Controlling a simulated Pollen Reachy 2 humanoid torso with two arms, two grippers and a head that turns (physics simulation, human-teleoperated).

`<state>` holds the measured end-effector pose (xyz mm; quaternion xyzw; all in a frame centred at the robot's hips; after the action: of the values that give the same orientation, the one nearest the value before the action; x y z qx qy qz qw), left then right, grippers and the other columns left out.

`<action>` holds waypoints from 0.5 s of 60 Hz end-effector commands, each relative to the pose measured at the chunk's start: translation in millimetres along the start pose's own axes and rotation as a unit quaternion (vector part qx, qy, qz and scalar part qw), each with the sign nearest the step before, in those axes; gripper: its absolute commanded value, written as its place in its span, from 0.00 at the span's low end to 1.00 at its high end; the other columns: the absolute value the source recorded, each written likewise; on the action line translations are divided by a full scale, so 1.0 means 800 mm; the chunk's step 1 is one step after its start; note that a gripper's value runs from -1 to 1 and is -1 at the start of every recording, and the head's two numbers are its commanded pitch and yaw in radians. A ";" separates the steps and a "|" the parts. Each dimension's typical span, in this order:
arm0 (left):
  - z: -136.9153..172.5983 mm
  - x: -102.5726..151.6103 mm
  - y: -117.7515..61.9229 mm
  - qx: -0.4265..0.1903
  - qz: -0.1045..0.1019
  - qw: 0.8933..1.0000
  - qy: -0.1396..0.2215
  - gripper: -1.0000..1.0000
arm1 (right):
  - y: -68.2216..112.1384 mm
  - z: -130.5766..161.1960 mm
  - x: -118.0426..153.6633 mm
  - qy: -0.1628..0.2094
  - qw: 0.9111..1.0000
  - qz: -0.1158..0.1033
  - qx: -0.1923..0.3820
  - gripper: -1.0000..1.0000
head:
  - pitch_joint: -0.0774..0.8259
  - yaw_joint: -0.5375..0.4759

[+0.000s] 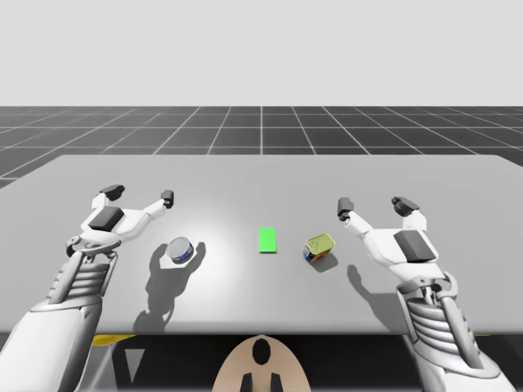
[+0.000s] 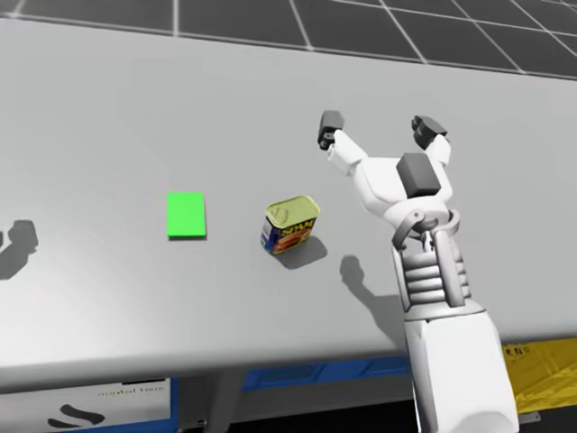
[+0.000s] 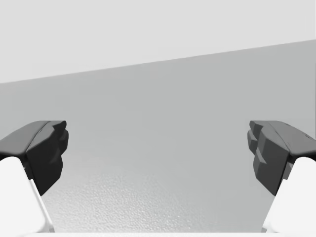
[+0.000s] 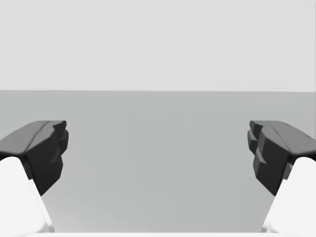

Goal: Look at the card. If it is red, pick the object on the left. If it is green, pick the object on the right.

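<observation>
A green card lies flat at the middle of the grey table. Left of it stands a short blue-and-white round can. Right of the card lies a blue box-shaped tin with a yellow top. My left gripper hovers open behind and to the left of the round can, with bare table ahead of it. My right gripper is open too, behind and to the right of the tin, nothing between its fingers.
The table's front edge runs close to my torso. Beyond the far edge lies a dark gridded floor. Both arms cast shadows on the table beside the cans.
</observation>
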<state>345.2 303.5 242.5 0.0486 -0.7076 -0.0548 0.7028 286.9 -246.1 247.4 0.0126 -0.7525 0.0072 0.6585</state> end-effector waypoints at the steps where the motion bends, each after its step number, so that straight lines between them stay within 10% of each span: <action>1: 0.002 -0.001 -0.003 0.000 0.003 1.000 0.001 0.00 | 0.008 0.009 0.006 -0.004 1.000 -0.006 0.001 0.00 | 0.84 0.28; 9: 0.004 -0.003 -0.008 -0.002 0.002 1.000 0.003 0.00 | 0.022 0.035 0.010 0.004 1.000 0.003 0.007 0.00 | 0.84 0.29; 13: 0.003 -0.002 -0.007 0.000 0.003 1.000 0.002 0.00 | 0.034 0.053 0.005 0.014 0.998 0.053 0.018 0.00 | 0.84 0.29; 30: 0.006 -0.002 -0.007 0.006 0.007 1.000 0.005 0.00 | 0.073 0.123 -0.028 0.045 0.993 -0.006 0.106 0.00 | 0.84 0.29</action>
<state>341.3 298.2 240.2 0.0472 -0.7052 -0.0474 0.7058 215.1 -211.0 231.2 0.0344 -0.7287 0.0889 0.6781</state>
